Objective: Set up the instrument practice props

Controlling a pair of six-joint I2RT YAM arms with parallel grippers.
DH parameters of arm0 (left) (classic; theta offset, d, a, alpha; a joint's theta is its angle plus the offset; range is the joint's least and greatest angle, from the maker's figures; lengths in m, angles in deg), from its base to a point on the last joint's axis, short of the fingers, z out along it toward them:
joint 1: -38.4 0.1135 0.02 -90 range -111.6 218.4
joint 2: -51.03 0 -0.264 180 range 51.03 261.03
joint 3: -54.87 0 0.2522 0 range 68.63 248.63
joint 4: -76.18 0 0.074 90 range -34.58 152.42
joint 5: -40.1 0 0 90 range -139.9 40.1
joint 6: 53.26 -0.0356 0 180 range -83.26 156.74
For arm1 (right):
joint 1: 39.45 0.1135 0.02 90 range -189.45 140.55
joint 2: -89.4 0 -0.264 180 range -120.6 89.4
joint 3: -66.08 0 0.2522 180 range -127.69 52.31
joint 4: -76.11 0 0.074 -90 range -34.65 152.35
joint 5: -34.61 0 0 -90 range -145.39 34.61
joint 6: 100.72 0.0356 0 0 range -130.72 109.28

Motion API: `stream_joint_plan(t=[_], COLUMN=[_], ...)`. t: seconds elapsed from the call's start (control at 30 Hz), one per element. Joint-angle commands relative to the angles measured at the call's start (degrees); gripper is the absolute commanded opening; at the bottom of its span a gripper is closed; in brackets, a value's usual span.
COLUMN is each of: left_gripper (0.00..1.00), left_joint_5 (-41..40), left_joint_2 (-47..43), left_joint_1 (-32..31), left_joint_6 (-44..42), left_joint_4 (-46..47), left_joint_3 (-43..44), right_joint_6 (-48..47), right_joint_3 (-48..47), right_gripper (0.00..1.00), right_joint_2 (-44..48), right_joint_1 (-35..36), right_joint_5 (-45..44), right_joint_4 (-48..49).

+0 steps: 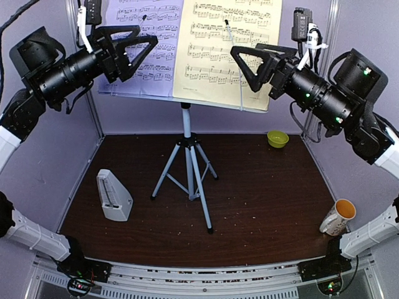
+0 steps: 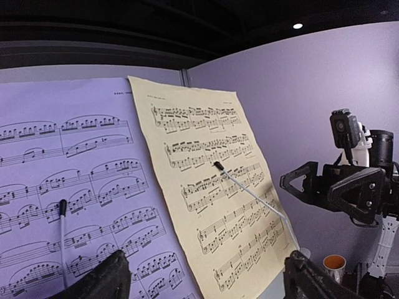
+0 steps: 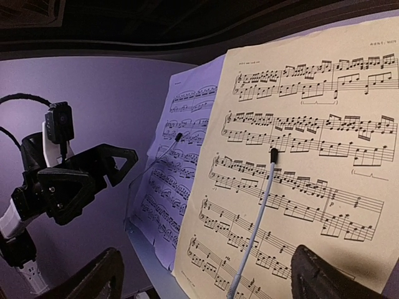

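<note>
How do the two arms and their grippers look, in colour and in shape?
The left arm and the right arm are black cylinders with white lower segments; the right one shows small green lights. The left gripper and the right gripper have black, hollow triangular fingers. A small black camera on a white bracket sits by each wrist, with black cables.

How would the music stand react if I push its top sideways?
Probably top-heavy: the lilac page and yellow page sit high on a thin pole above a narrow tripod, so it may tip or swivel rather than slide. The yellow page looks floppy, pinned only by a thin wire arm, and could slip.
</note>
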Motion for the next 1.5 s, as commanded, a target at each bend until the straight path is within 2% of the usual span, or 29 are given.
stream_joint_plan(t=[0.0,0.13,0.23,0.37,0.5,0.6,0.77,0.87,1.0,1.2,1.47], left_gripper=[0.88,0.89,0.97,0.97,0.97,0.97,0.96,0.94,0.85,0.79,0.75], left_joint_5=[-0.27,-1.99,-4.36,-4.11,-7.19,-8.45,-8.95,-9.03,-2.72,-4.04,-3.46], left_joint_2=[-6.97,-14.45,-20.06,-26.75,-29.83,-29.34,-22.95,-19.94,-15.86,-7.80,0.28], left_joint_1=[0.39,0.47,0.56,0.65,0.73,1.23,1.69,2.38,9.94,11.86,12.17], left_joint_6=[-2.35,-1.56,0.22,2.28,4.64,5.33,4.52,3.52,3.80,-3.96,-11.57], left_joint_4=[3.63,2.99,2.19,1.21,-0.13,1.12,3.82,8.84,12.37,13.65,15.37], left_joint_3=[-7.63,-17.52,-25.63,-36.12,-44.45,-49.82,-54.01,-57.72,-60.38,-59.36,-59.38], right_joint_6=[-0.23,3.09,6.61,11.11,16.25,19.33,23.01,23.93,25.52,27.45,28.37], right_joint_3=[4.60,12.04,18.76,28.86,37.46,43.33,48.33,49.20,48.79,48.22,50.51], right_gripper=[0.94,0.94,0.95,0.99,1.00,1.00,0.98,0.97,0.95,0.91,0.86], right_joint_2=[5.55,11.24,15.90,22.93,27.62,27.32,18.97,12.48,3.57,-8.01,-18.66], right_joint_1=[0.18,0.26,0.26,0.14,-0.06,-0.35,-0.42,-0.52,-1.04,-1.35,-1.33], right_joint_5=[3.57,2.30,0.31,-6.22,-10.64,-10.14,-4.78,-2.88,0.86,5.82,10.00], right_joint_4=[-0.28,-1.59,-2.77,-4.74,-6.90,-6.00,0.01,3.55,8.38,15.36,26.68])
